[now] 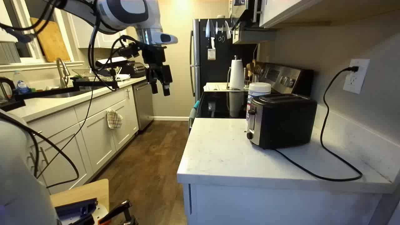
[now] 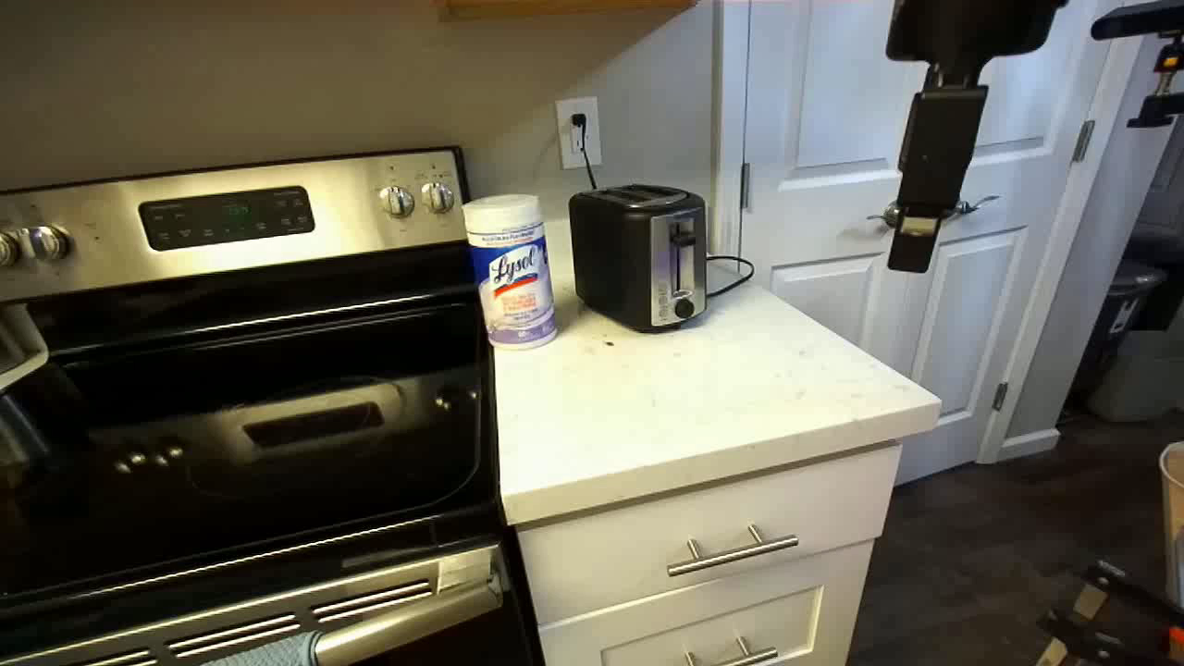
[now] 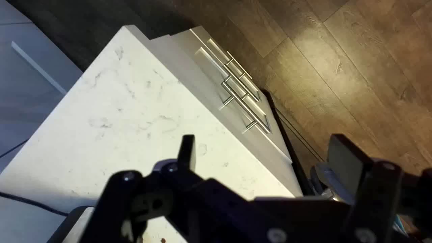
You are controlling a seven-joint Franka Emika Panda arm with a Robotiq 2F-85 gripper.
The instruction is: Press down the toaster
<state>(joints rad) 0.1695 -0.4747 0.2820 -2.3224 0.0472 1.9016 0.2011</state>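
Observation:
The black toaster [image 1: 289,123] with a silver front panel stands on the white counter [image 1: 215,153]; it shows in both exterior views [image 2: 615,259]. Its black lever [image 2: 683,238] sits near the top of its slot, and the lever [image 1: 252,111] faces the aisle. A round dark knob [image 2: 684,307] is below it. In the wrist view only a dark corner of the toaster [image 3: 70,221] shows at the lower left. My gripper [image 1: 161,90] is open and empty, in the air, apart from the toaster. Its fingers are wide apart in the wrist view [image 3: 265,146].
A Lysol wipes canister [image 2: 518,296] stands beside the toaster, next to the black stove [image 2: 277,416]. The toaster's cord [image 1: 326,118] runs to a wall outlet [image 1: 357,76]. Upper cabinets [image 1: 300,12] hang above the counter. The drawer handles [image 3: 246,104] stick out at the counter's front.

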